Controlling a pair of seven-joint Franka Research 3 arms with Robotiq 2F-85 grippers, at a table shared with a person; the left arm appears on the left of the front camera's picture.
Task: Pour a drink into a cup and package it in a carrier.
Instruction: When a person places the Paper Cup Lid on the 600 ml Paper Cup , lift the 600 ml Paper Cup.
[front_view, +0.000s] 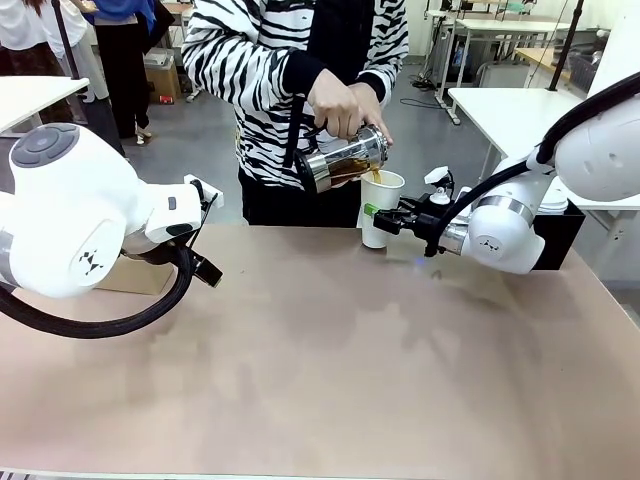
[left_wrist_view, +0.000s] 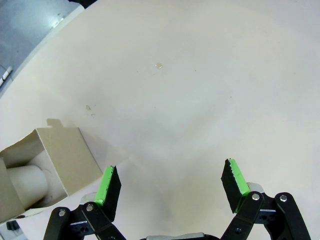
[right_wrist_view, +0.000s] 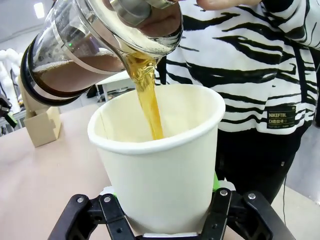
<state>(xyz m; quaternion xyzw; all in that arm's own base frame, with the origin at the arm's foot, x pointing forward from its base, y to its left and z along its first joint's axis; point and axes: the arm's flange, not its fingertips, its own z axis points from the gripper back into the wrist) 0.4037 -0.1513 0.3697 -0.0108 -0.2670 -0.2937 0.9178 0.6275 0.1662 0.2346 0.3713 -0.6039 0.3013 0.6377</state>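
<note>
A person's hand tips a clear glass jug (front_view: 345, 160) over the white paper cup (front_view: 384, 200), which has no lid. The brown drink (right_wrist_view: 148, 100) runs in a thin stream from the jug (right_wrist_view: 75, 60) into the cup (right_wrist_view: 160, 165). My right gripper (right_wrist_view: 165, 220) is shut on the cup's lower part and holds it upright above the table's far edge. My left gripper (left_wrist_view: 171, 175) hangs open over bare table, nothing between its green pads (left_wrist_view: 109, 181). The brown cardboard carrier (left_wrist_view: 55, 155) stands just beside it, with a pale round thing inside.
The carrier (front_view: 135, 278) sits at the table's left side, partly behind my left arm (front_view: 70, 210). A black box (front_view: 562, 235) stands behind my right arm at the far right. The person in a striped top (front_view: 260, 70) stands at the far edge.
</note>
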